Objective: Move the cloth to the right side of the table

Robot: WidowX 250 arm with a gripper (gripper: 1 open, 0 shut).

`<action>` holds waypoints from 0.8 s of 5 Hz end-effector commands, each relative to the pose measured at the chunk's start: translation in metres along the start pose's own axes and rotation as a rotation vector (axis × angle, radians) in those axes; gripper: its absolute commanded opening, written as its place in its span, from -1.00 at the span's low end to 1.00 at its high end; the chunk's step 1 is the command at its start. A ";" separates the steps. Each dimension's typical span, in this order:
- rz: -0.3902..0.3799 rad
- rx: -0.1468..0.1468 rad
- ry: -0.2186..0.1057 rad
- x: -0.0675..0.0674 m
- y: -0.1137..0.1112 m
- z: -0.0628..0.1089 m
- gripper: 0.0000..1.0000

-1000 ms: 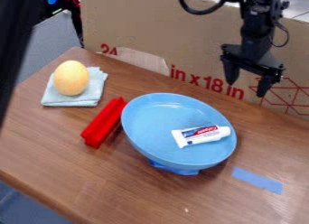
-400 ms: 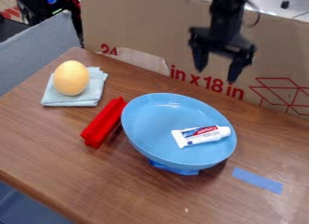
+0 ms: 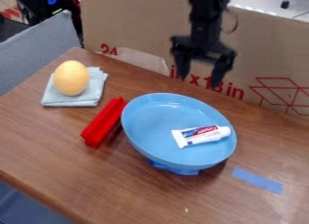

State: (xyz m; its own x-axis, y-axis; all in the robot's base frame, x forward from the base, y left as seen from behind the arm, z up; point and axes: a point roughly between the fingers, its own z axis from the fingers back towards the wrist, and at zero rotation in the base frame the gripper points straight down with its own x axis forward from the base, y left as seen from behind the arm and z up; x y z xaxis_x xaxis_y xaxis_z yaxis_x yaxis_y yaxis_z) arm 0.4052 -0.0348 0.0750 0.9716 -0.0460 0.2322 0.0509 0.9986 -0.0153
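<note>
The cloth [image 3: 60, 98] is a pale blue-green folded square lying at the left of the brown table [image 3: 72, 164], with a yellow-orange egg-shaped object [image 3: 71, 78] resting on top of it. My gripper [image 3: 201, 76] hangs open above the table's back middle, in front of the cardboard box, with nothing between its fingers. It is well to the right of the cloth and above the far rim of the blue plate.
A round bright-blue plate [image 3: 157, 128] holding a small toothpaste tube [image 3: 201, 134] sits mid-table. A red block [image 3: 104, 121] lies between cloth and plate. A blue tape strip [image 3: 257, 181] is at front right. A cardboard box [image 3: 272, 56] with red print lines the back.
My gripper has travelled leftward along the box front, from the right side toward the middle, staying open. Nothing on the table has moved.
</note>
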 end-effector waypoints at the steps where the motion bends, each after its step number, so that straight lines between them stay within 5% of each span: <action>1: -0.020 0.020 -0.079 0.036 0.011 0.043 1.00; 2: -0.009 0.040 -0.076 0.031 0.017 0.057 1.00; 3: 0.013 0.047 -0.044 0.009 0.011 0.034 1.00; 4: 0.018 0.036 0.038 -0.010 -0.006 0.016 1.00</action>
State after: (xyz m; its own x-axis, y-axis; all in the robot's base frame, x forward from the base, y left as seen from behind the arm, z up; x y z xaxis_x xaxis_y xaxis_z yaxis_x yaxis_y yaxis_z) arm 0.3878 -0.0367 0.0703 0.9915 -0.0252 0.1279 0.0227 0.9995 0.0213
